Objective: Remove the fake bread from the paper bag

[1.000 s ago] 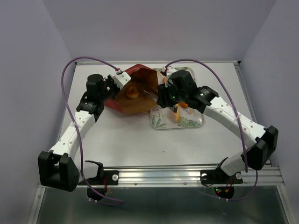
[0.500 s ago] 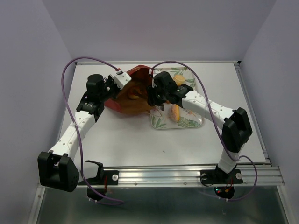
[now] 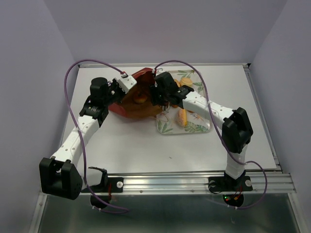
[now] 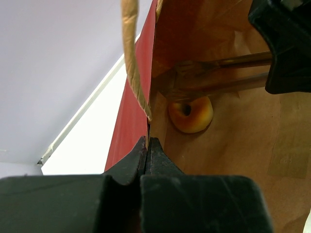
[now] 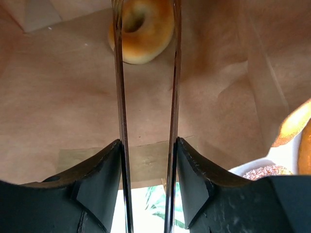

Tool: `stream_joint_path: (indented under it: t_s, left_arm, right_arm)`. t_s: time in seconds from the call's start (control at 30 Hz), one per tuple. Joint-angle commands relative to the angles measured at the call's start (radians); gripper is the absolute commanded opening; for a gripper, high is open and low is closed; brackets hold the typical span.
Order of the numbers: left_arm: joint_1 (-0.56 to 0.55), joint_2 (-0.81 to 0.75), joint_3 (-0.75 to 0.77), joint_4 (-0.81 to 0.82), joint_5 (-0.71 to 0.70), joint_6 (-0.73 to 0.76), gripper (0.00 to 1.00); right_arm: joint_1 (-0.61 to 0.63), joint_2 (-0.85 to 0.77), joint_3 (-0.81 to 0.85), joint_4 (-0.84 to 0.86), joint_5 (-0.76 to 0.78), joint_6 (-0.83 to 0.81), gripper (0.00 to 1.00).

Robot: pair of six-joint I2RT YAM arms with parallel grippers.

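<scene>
The dark red paper bag (image 3: pixel 127 111) lies on its side with its mouth open to the right. My left gripper (image 3: pixel 127 82) is shut on the bag's upper edge (image 4: pixel 147 141) and holds it up. My right gripper (image 3: pixel 160 97) is at the bag's mouth, part open, holding a pair of thin metal tongs (image 5: pixel 119 97). The tong tips reach either side of the ring-shaped bagel (image 5: pixel 141 31), which lies deep on the brown inside of the bag (image 5: pixel 63 97). The bagel also shows in the left wrist view (image 4: pixel 191 114) and in the top view (image 3: pixel 141 99).
A leaf-patterned tray (image 3: pixel 167 127) sits right of the bag. It holds an oblong loaf (image 3: pixel 183 117) and other bread pieces (image 3: pixel 185 81). Orange bread (image 5: pixel 291 126) and a speckled piece (image 5: pixel 265 172) show past the bag's edge. A twisted handle (image 4: pixel 133 63) hangs by my left gripper.
My right arm has swung left from over the tray to the bag's mouth, with the tongs now reaching inside to the bagel. My left gripper has stayed on the bag's edge.
</scene>
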Motion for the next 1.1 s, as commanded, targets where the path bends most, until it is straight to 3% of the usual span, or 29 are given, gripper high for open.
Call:
stream_joint_path:
  t_s: [0.0,1.07]
  left_arm:
    - [-0.006,-0.038,-0.002,0.045,0.027,-0.005,0.00]
    - [-0.016,-0.036,-0.010,0.056,0.036,0.001,0.00]
  right_arm:
    - [0.004,0.006,0.029,0.050,0.039,0.019,0.52]
    - [-0.005,0.061,0.020,0.052,0.010,0.062,0.54]
